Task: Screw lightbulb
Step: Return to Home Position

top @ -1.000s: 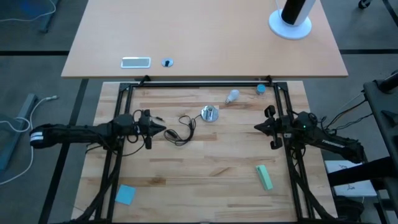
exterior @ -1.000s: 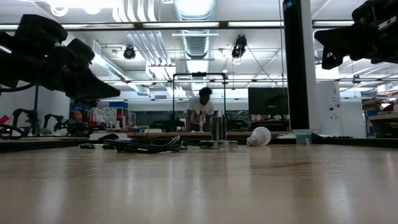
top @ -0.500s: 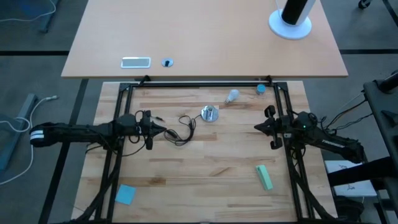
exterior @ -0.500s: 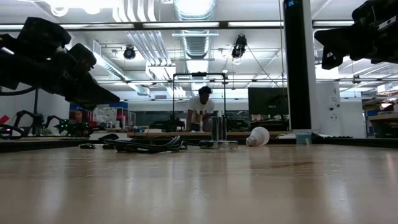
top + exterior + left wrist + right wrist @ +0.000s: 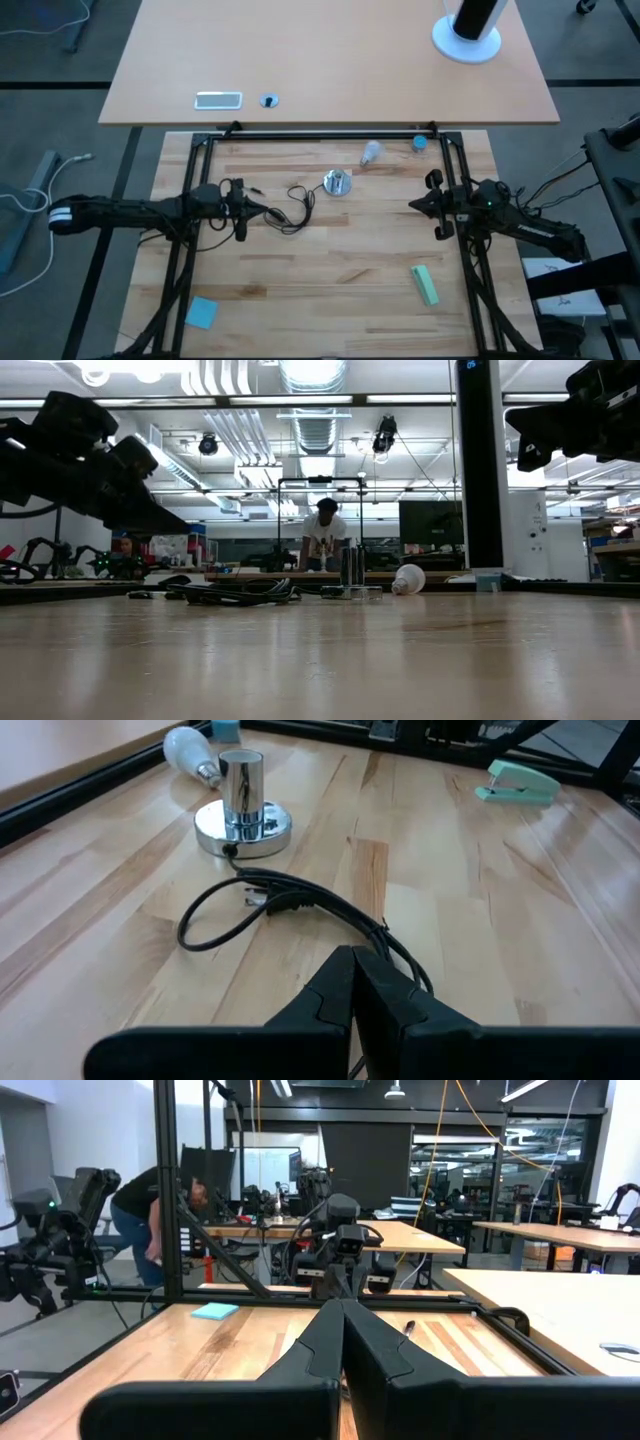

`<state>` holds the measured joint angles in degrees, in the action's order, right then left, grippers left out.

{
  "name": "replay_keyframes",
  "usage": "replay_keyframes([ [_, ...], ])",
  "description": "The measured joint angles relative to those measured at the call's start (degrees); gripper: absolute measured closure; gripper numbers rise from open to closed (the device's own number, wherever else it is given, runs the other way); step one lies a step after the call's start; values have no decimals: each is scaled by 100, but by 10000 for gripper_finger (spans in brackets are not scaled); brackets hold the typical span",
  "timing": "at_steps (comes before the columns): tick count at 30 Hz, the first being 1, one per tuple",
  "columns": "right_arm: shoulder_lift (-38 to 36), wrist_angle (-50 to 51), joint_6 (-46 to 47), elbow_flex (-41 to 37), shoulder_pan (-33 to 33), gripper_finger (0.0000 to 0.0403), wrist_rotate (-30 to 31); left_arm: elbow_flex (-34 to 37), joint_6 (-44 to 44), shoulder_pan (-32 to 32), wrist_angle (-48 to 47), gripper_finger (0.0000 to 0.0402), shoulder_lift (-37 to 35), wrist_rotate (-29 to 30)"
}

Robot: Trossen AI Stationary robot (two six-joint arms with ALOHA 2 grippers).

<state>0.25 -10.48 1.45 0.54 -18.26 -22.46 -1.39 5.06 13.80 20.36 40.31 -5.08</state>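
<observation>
The frosted-white lightbulb (image 5: pixel 372 153) lies on its side on the wooden table near the far edge; it also shows in the left wrist view (image 5: pixel 190 745) and the low view (image 5: pixel 408 578). The round silver socket (image 5: pixel 337 183) stands upright on its base, just to the near left of the bulb. Its black cord (image 5: pixel 295 205) lies looped on the table. My left gripper (image 5: pixel 264 211) is shut and empty. It hovers above the cord's left end (image 5: pixel 385 935) and points at the socket (image 5: pixel 243 815). My right gripper (image 5: pixel 412 205) is shut and empty. It hovers at the table's right, to the near right of the bulb.
A small blue cap (image 5: pixel 419 143) sits at the far right by the black frame rail (image 5: pixel 330 135). A green stapler (image 5: pixel 425 284) lies near right and a blue pad (image 5: pixel 201 312) near left. Bare wood lies between the cord and my right gripper. A person stands in the room beyond the table (image 5: pixel 325 535).
My left gripper has sunk a little toward the table, still shut. The lightbulb has rolled slightly toward the table's left.
</observation>
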Motion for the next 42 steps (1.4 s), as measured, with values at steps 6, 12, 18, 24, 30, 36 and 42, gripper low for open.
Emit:
replay_keyframes([
  [6, 0, 0, 0, 0, 0, 403, 0, 0, 0, 0, 4, 402, 79, 0],
  [12, 0, -1, 0, 0, 0, 403, 0, 0, 0, 0, 2, 402, 145, 0],
  [18, 0, -1, 1, 0, 0, 403, 0, 0, 0, 0, 3, 402, 175, 0],
  [24, 0, 0, 0, 0, 2, 403, 0, 0, -1, 2, 4, 402, 180, 0],
  [30, 0, 0, 2, 0, 0, 403, 0, 0, 0, 2, 2, 402, 199, 0],
  [36, 0, -1, 1, 0, 1, 403, 0, 0, 0, 2, 2, 402, 199, 0],
  [42, 0, -1, 0, 0, 1, 403, 0, 0, 0, 0, 4, 402, 199, 0],
])
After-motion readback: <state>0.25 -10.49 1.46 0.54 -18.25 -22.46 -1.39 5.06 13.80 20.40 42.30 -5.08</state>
